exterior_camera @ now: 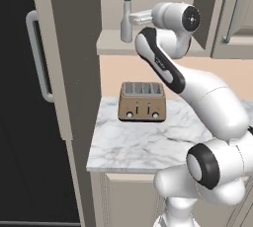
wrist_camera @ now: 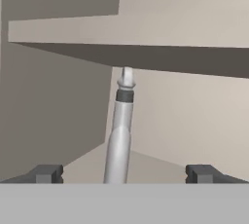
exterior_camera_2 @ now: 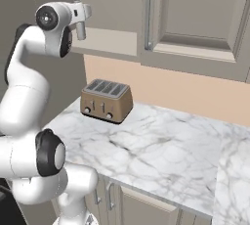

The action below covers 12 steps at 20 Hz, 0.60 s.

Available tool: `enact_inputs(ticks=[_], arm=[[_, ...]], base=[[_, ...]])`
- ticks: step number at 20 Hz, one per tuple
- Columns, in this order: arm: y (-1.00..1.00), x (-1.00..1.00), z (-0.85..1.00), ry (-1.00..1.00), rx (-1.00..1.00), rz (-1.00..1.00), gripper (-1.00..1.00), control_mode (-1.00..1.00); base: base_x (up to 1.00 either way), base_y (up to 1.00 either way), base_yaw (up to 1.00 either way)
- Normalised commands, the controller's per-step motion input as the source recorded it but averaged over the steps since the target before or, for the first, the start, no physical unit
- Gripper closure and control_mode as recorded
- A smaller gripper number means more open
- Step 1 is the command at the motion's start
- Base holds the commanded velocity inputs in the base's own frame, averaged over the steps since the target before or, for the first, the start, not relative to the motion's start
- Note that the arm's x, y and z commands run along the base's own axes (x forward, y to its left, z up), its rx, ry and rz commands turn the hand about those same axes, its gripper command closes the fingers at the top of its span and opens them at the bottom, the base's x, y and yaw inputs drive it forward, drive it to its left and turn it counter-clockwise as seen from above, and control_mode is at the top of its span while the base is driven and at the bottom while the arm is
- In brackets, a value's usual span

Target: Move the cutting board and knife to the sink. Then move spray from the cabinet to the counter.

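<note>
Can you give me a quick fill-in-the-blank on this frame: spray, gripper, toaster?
1. The spray stands upright in the open niche of the ____.
2. The gripper faces the spray with its jaws ____.
3. The toaster sits on the marble ____.
4. The toaster has ____ slots on top.

Missing words: cabinet; open; counter; four

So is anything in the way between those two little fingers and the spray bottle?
No. In the hand view the spray stands upright between the open gripper tips, nothing between them.
</note>
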Motion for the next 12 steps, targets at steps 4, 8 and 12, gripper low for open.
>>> enact_inputs(ticks=[4,8,12], arm=[[0.02,0.30,0.00,0.02,0.00,0.00,-1.00,-1.00],[0.08,0.33,0.00,0.02,0.00,0.00,-1.00,-1.00],[0.06,0.28,0.00,0.01,0.00,0.00,-1.00,-1.00]], base=[[0.00,0.00,0.00],[0.00,0.00,0.00],[0.00,0.00,0.00]])
